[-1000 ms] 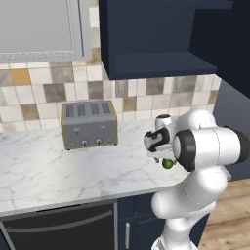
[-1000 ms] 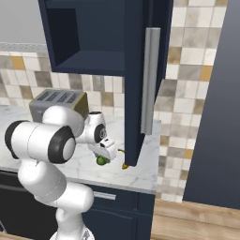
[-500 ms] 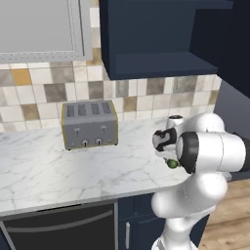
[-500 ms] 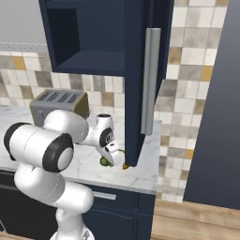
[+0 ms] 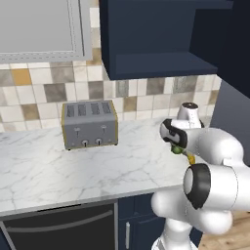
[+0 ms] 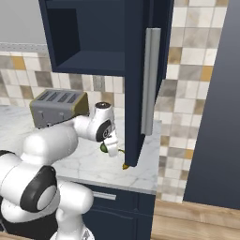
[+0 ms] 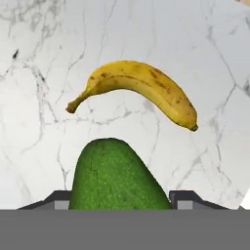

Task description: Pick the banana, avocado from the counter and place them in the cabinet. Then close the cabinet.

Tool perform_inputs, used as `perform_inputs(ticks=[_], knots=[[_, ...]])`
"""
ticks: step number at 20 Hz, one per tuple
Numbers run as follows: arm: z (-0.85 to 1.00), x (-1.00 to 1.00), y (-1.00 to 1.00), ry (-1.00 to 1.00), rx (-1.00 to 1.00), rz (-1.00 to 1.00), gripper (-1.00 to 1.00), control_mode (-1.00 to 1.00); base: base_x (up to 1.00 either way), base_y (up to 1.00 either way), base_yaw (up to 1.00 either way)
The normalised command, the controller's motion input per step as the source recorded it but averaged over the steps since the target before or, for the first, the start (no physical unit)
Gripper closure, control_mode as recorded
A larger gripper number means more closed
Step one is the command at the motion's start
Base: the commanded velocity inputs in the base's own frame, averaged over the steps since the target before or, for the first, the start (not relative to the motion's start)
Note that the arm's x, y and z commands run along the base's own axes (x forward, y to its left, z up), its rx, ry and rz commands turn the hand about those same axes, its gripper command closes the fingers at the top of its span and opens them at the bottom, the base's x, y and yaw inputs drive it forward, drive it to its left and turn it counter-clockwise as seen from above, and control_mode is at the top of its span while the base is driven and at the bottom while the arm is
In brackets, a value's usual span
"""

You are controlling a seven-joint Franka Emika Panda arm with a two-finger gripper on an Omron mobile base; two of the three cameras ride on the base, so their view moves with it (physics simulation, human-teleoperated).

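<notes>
My gripper (image 7: 119, 201) is shut on the dark green avocado (image 7: 117, 176), whose sides sit between the two finger tips. The avocado (image 6: 103, 147) hangs a little above the white marble counter (image 6: 89, 161) at its right end, under the hand (image 5: 175, 136). Just beyond it the yellow banana (image 7: 141, 85) lies flat on the counter, and its tip (image 6: 125, 165) peeks out below the open door. Above, the navy cabinet (image 5: 146, 39) stands open, with its shelf (image 6: 89, 63) bare.
The cabinet's open door (image 6: 138, 70) with its silver bar handle (image 6: 149, 79) hangs close to the right of the hand. A silver toaster (image 5: 89, 124) stands at the back left of the counter. A light grey framed cabinet (image 5: 39, 24) is at upper left.
The gripper shifted slightly right over the avocado, closed on it, and has risen a little with the avocado. The banana has stayed where it was.
</notes>
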Motion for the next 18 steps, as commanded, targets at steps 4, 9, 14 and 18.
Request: perform_inputs(ticks=[4, 9, 14, 18], knots=[[1.00, -0.05, 0.18, -0.04, 0.00, -0.23, 1.00, -1.00, 0.00, 0.00, 0.00], [1.00, -0.22, 0.04, -0.10, -0.08, -0.08, 1.00, -1.00, 0.00, 0.00, 0.00], [1.00, -0.54, 0.00, -0.14, -0.20, 0.03, 1.00, -1.00, 0.00, 0.00, 0.00], [1.00, -0.66, 0.04, -0.16, -0.30, 0.14, 1.00, -1.00, 0.00, 0.00, 0.00]])
